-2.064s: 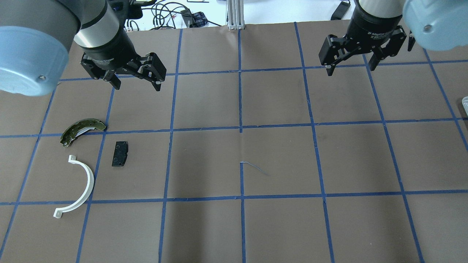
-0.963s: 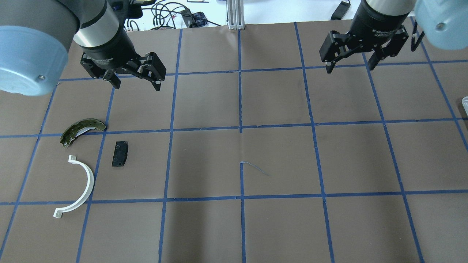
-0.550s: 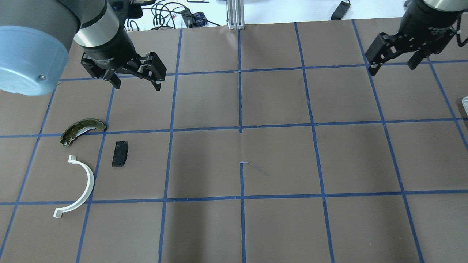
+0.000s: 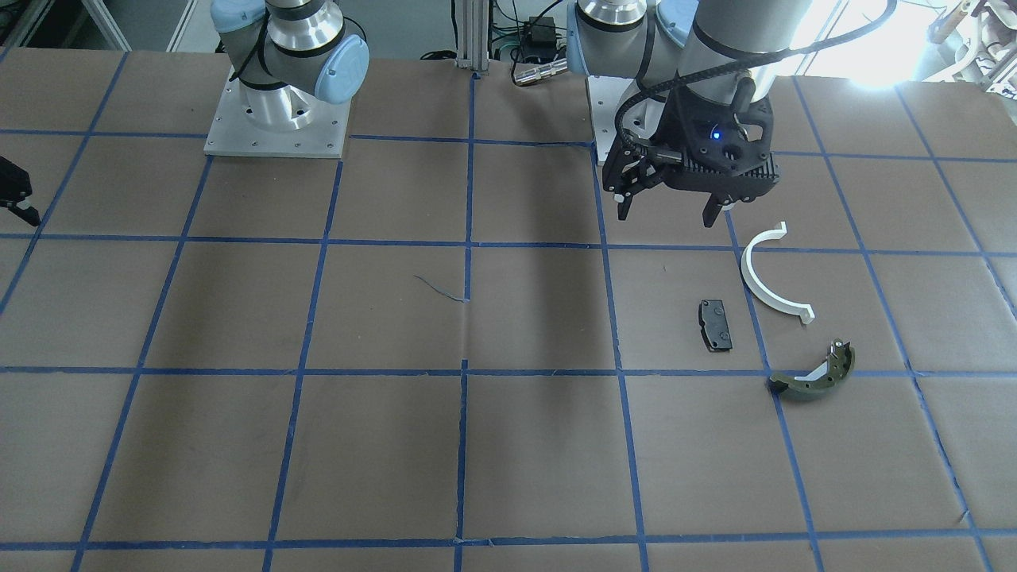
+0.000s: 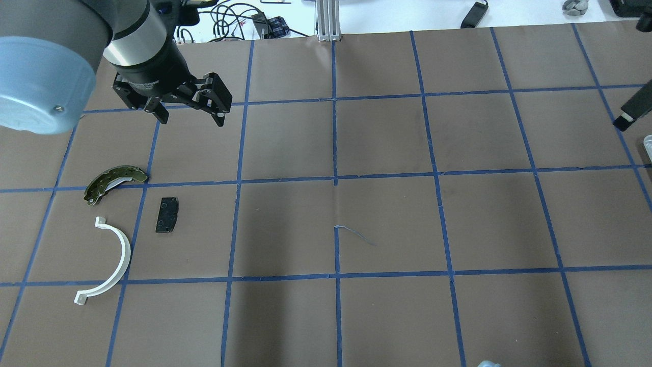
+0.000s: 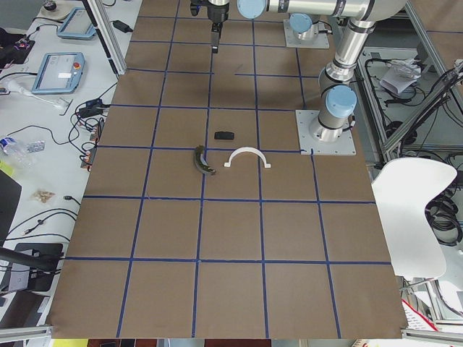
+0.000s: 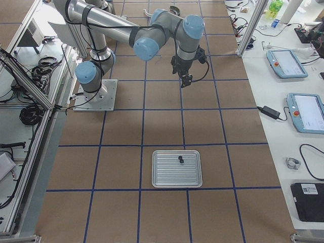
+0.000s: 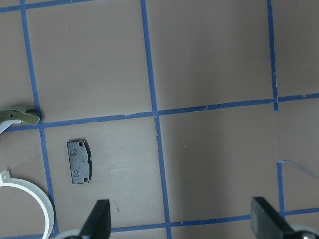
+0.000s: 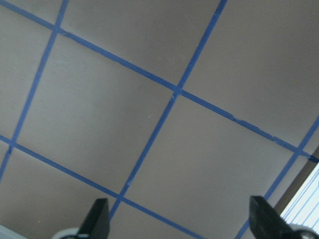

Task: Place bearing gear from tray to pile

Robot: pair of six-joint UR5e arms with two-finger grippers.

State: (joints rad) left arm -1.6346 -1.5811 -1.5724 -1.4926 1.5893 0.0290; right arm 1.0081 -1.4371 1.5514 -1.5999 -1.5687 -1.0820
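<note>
The pile lies on the brown mat at the left of the overhead view: an olive brake shoe (image 5: 114,182), a black pad (image 5: 167,214) and a white half-ring (image 5: 109,260). My left gripper (image 5: 191,120) hangs open and empty beyond the pile; its wrist view shows the pad (image 8: 79,162) below it. The grey ribbed tray (image 7: 177,168) holds the small black bearing gear (image 7: 180,160). My right gripper (image 7: 185,80) is open and empty, high over the mat and short of the tray. Only one finger (image 5: 629,109) of it shows at the overhead view's right edge.
A sliver of the tray (image 5: 648,145) shows at the overhead view's right edge. An aluminium post (image 5: 328,20) and cables stand at the far edge. A loose blue tape thread (image 5: 354,233) lies mid-mat. Both arm bases (image 4: 274,119) sit on the robot's side.
My right gripper has swung to the right, almost out of the overhead view, still open. My left gripper and the pile have not moved.
</note>
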